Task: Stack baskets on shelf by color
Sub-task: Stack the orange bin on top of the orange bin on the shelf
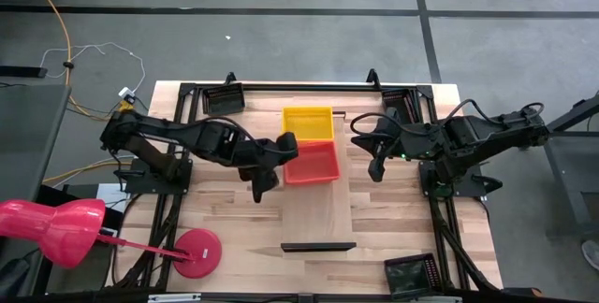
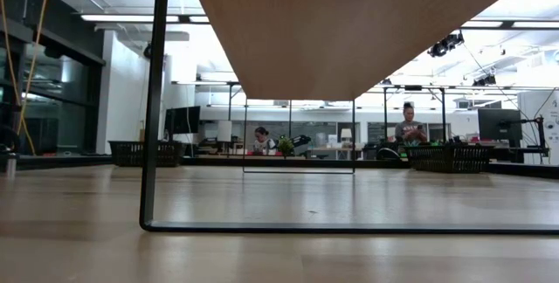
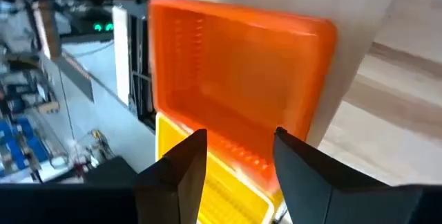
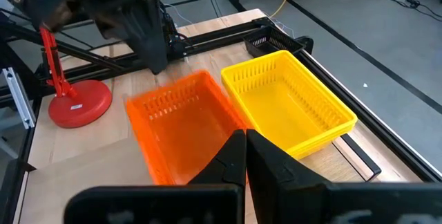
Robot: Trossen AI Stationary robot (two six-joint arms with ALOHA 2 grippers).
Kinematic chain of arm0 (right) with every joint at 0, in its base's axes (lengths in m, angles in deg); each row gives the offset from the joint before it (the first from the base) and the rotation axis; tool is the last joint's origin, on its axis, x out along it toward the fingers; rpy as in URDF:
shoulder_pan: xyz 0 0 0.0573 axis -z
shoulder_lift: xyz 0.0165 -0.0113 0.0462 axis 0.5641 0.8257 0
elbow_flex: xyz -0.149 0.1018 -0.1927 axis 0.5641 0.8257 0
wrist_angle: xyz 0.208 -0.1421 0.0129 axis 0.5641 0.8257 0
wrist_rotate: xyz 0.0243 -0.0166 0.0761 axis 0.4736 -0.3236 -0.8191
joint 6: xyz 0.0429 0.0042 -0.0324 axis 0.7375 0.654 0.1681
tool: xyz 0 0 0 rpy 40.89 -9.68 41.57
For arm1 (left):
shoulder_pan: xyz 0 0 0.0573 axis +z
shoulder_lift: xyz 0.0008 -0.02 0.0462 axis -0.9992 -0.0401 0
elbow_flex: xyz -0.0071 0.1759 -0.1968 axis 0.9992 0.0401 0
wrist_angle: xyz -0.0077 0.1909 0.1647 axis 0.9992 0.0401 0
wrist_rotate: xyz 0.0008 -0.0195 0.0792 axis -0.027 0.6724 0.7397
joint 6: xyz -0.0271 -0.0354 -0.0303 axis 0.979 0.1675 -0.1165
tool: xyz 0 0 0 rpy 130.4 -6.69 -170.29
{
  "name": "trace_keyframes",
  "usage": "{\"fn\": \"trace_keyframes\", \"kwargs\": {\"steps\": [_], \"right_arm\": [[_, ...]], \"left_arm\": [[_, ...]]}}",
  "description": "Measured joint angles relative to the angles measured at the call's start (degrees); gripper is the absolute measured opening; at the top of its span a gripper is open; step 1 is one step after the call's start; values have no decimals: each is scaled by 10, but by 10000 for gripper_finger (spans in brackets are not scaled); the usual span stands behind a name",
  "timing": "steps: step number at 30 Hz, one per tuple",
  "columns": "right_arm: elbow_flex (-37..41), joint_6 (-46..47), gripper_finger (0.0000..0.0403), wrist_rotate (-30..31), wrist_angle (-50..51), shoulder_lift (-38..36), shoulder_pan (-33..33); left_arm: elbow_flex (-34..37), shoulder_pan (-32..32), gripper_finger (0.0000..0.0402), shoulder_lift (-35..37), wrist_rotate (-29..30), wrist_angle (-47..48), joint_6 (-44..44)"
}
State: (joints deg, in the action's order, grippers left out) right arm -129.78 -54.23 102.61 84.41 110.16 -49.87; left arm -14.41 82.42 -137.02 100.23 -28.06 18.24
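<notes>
A red-orange basket (image 1: 312,164) (image 3: 235,72) (image 4: 179,124) lies on the far half of the shelf (image 1: 318,214), a raised light-wood board. It sits slightly askew, next to a yellow basket (image 1: 308,122) (image 4: 286,99) at the shelf's far end. My left gripper (image 1: 284,146) (image 3: 238,151) is open at the orange basket's left rim, both fingers clear of the rim edge. My right gripper (image 1: 376,166) (image 4: 245,148) hangs shut to the right of the shelf, clear of both baskets. The low view shows neither gripper.
Black baskets lie at the table's near right corner (image 1: 409,273) and far left (image 1: 223,97). A pink lamp base (image 1: 198,252) stands near left. The shelf's dark lip (image 1: 318,246) marks its near end. In the low view the shelf's underside (image 2: 297,30) rests on a thin dark frame.
</notes>
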Motion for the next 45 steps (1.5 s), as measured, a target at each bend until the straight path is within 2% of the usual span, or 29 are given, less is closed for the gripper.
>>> {"fn": "trace_keyframes", "kwargs": {"steps": [7,10,13,15,17,22,28,31,36,40,45], "right_arm": [[0,20,0,3,-1,0,1],[0,34,0,2,-1,0,1],[0,49,0,2,-1,1,1],[0,55,0,2,0,1,1],[0,63,0,1,-1,2,1],[2,83,0,-1,7,6,2],[2,110,0,-12,30,9,2],[2,122,0,-8,41,9,2],[2,122,0,5,43,8,2],[2,121,0,32,46,8,2],[2,121,0,48,54,8,2]], "left_arm": [[0,0,144,22,23,8,129],[0,8,126,36,-36,13,254],[0,29,82,51,-145,20,392],[5,44,35,59,-195,24,444],[24,55,11,73,-216,19,471],[129,62,3,132,-253,-74,552],[329,22,1,214,-274,-348,720],[409,-18,0,223,-232,-487,813],[480,-98,0,186,-73,-649,934],[483,-129,0,136,28,-667,1002],[483,-131,0,79,51,-693,1082]]}}
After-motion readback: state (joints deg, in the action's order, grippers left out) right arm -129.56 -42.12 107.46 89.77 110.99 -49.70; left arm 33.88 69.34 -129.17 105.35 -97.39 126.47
